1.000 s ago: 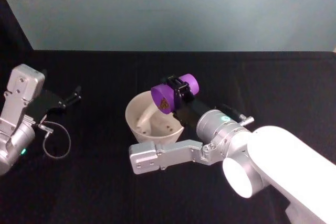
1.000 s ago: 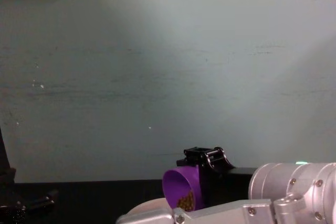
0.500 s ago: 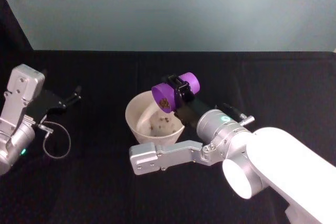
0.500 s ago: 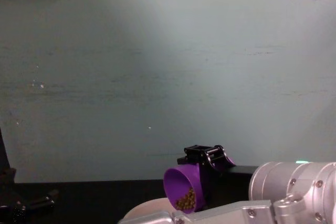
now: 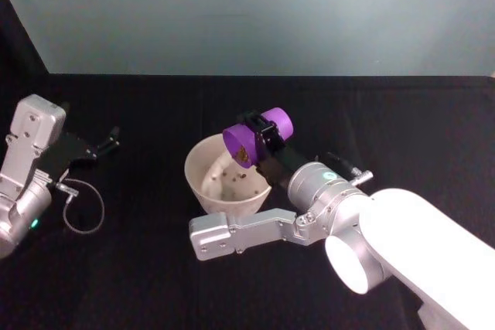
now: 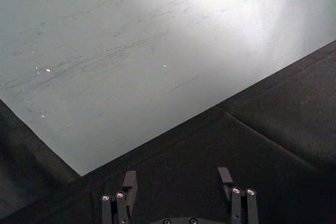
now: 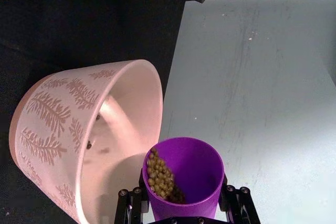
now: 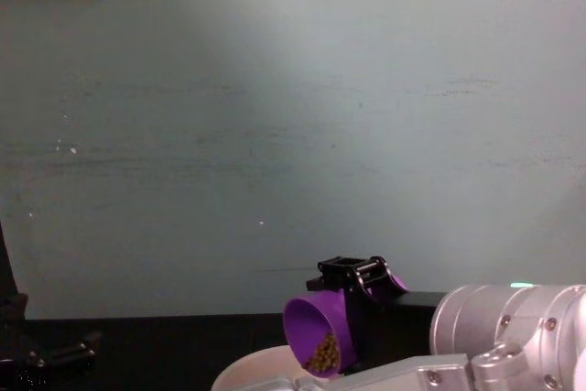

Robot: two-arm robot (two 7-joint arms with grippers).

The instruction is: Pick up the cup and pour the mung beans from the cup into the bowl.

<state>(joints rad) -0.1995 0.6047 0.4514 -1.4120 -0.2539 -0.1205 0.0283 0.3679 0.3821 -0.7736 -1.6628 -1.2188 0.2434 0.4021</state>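
Your right end effector (image 5: 263, 135) was clamped on the cup (image 5: 238, 138), one finger down each side, holding it up off the bench (image 5: 155, 106). The cup was tipped well over, with its mouth facing down and left over the far right part of the bowl's rim. From the chest cam the cup's lip sat just above the rim; I couldn't tell if they touched. A heap of beans (image 7: 160, 177) was piled along the low side of the cup, right up by the lip. The bowl (image 5: 220, 200) stood upright mid-bench with a few loose beans scattered on its bottom, and it had a leafy pattern on the outside. Your left end effector (image 5: 108, 142) was parked way off at the left of the bench, well away from the bowl, fingers spread apart with nothing between them.
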